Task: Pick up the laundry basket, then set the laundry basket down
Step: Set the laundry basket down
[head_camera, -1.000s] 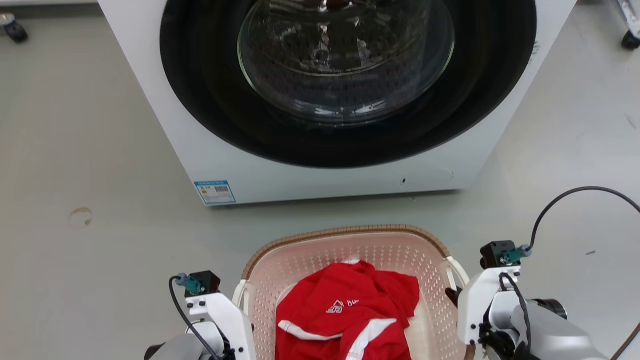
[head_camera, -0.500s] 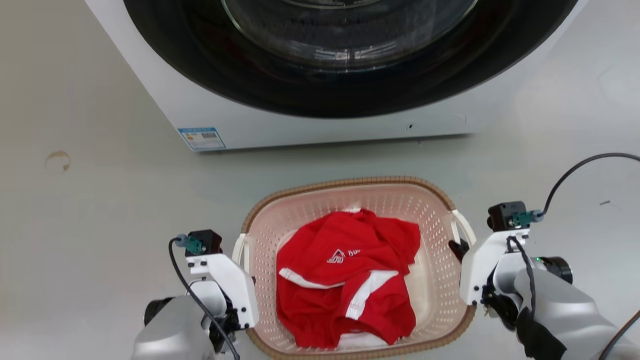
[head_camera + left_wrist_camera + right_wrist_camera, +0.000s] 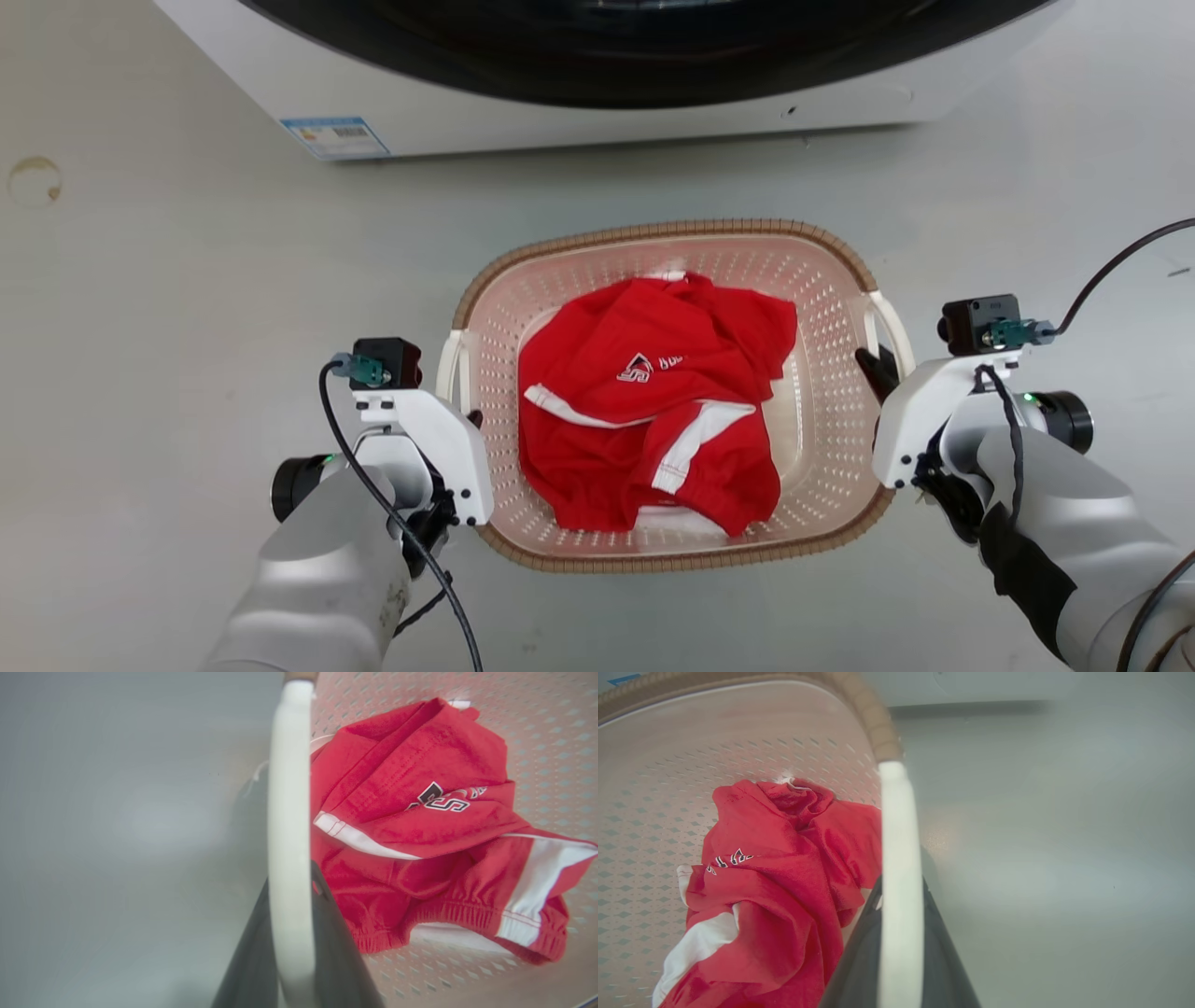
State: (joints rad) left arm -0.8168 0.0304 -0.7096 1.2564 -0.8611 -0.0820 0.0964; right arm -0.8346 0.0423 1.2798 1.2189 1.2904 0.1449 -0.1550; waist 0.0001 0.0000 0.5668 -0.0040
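Smooth grey floor (image 3: pixel 168 308) is picking up soft glare. White washer (image 3: pixel 560 129) is sitting at the far edge, with a blue label (image 3: pixel 334 137) showing on its lower left corner. A brownish ring stain (image 3: pixel 34 180) is marking the floor far left.

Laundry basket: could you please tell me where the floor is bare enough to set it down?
Bare floor lies wide to the left and right of the laundry basket. The strip ahead, bordered by the washing machine, is narrower.

laundry basket (image 3: pixel 831 448) | look: rounded-rectangular, pale pink-cream perforated walls, brown woven-look rim, white handle on each short side | pose: upright, mouth up, level | place: in front of the washer (image 3: pixel 560 121), not touching it, long side facing it
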